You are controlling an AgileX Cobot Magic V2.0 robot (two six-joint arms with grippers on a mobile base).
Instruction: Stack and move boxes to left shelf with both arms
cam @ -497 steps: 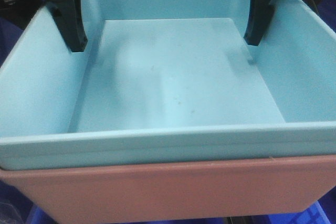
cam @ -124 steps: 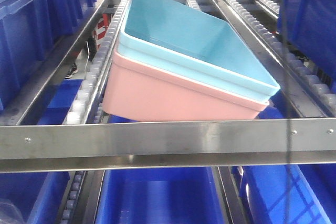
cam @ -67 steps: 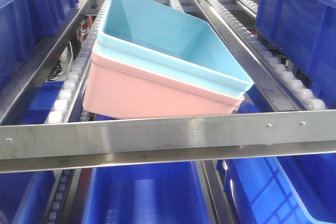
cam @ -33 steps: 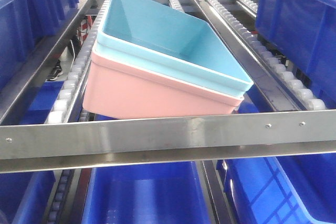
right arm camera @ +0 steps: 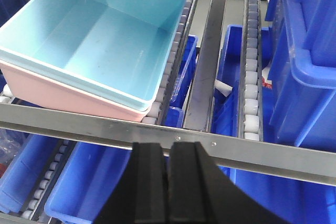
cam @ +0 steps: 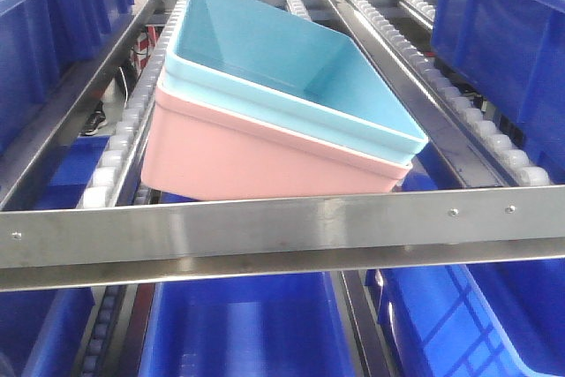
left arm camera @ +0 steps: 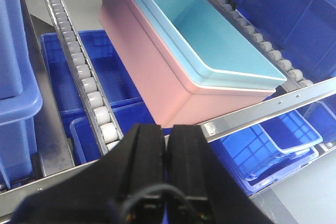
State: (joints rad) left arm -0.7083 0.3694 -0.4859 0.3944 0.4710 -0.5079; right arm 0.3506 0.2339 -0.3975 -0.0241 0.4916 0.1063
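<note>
A light sky blue bin (cam: 291, 68) sits nested inside a salmon pink bin (cam: 256, 161) on the sloped steel flow rack — the stacked pair fills the centre of the front view, tilted, its low front edge just behind the flat steel front bar (cam: 282, 231) that crosses the lower frame. White rollers (cam: 115, 152) run along the rail at the stack's left edge, and more line the rail at upper right. Large dark blue crates (cam: 494, 33) stand at both sides and below the rack. In the wrist views, the left gripper (left arm camera: 166, 153) (bottom centre, near the front bar) and the right gripper (right arm camera: 168, 169) each show their black fingers pressed together on nothing — both well clear of the bins.
</note>
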